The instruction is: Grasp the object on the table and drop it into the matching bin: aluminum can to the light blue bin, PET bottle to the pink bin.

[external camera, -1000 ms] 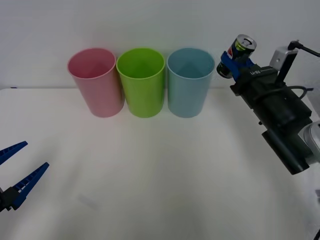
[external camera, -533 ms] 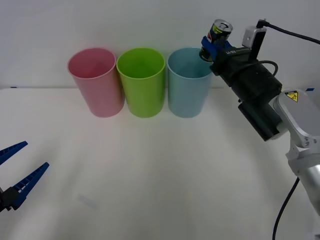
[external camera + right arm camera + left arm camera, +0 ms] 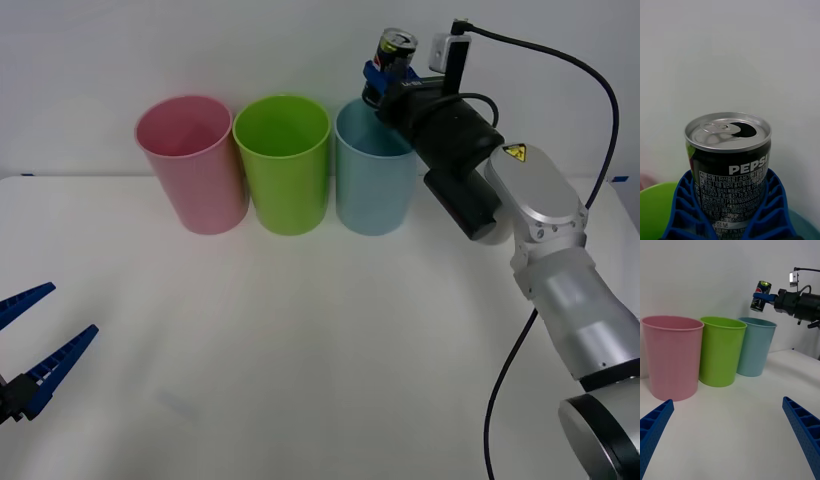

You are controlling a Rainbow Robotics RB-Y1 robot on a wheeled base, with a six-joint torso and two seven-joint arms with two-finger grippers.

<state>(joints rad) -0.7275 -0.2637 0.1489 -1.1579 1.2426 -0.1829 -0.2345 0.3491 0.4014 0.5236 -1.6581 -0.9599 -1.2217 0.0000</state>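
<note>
Leftward along the far edge of the worktop (image 3: pixel 300 340) the right hand (image 3: pixel 380 78) has carried the can (image 3: pixel 393 55) since a second ago, from beyond the light blue bin (image 3: pixel 375 170) on its right to a spot above that bin's rim. The hand is clenched on the can: in the right wrist view its blue ribbed fingers (image 3: pixel 683 210) press both sides of the can's (image 3: pixel 730 165) lower body, and the silver top with its pull-tab and open mouth rises clear above them. From the left wrist view the can (image 3: pixel 760 296) hangs in the air, tilted a little, over the far right part of the light blue bin (image 3: pixel 754 347), not touching it. A green bin (image 3: pixel 283 165) stands just beside the blue one and the pink bin (image 3: pixel 192 165) beside that, in a row along the far edge. The left hand (image 3: pixel 30 350) is at the worktop's near left corner, fingers spread wide and holding nothing.
</note>
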